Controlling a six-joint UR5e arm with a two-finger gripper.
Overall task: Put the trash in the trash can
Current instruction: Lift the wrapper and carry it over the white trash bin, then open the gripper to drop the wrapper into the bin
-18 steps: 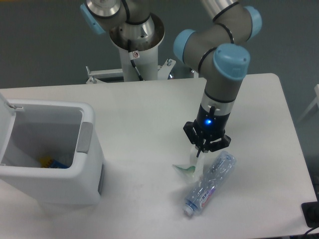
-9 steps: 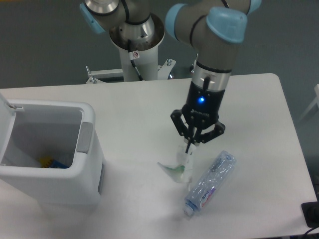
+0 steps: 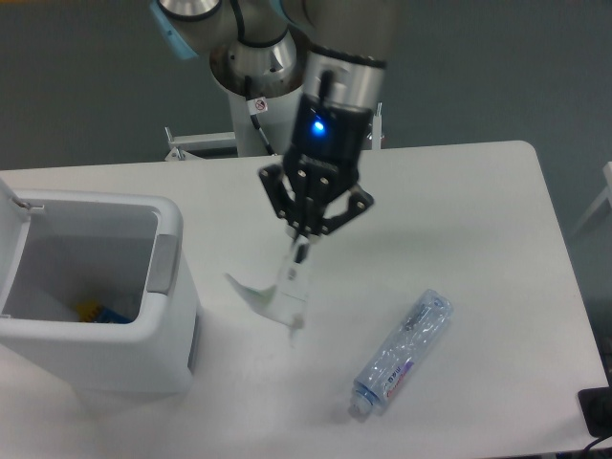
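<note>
Trash comes in two pieces here. One, a small white plastic pouch (image 3: 277,292), hangs in the air above the table (image 3: 478,191) — thin, limp, partly see-through film with a bent flap trailing off to its left; no printing on it can be made out. Its upper edge is pinched between the fingers of the gripper (image 3: 303,251), which are drawn close together on it, pointing down. A blue light glows on the gripper's black body, and the arm above it has grey tube sections.

The other piece, a clear plastic bottle (image 3: 402,356), lies on its side on the table, well apart from the pouch, toward the front right. It is crinkled and transparent, with a blue-purple label band near its middle; the writing on the label is too small to read. Its capped end points toward the front edge.

At the left stands the trash can (image 3: 143,354) — a white, box-shaped plastic bin with rounded corners and a grey panel on its side. Its lid (image 3: 11,229) is raised, and something blue and yellow (image 3: 96,312) lies at the bottom. The pouch hangs between the bin and the bottle, nearer the bin.

The table is smooth, white and round-cornered.
</note>
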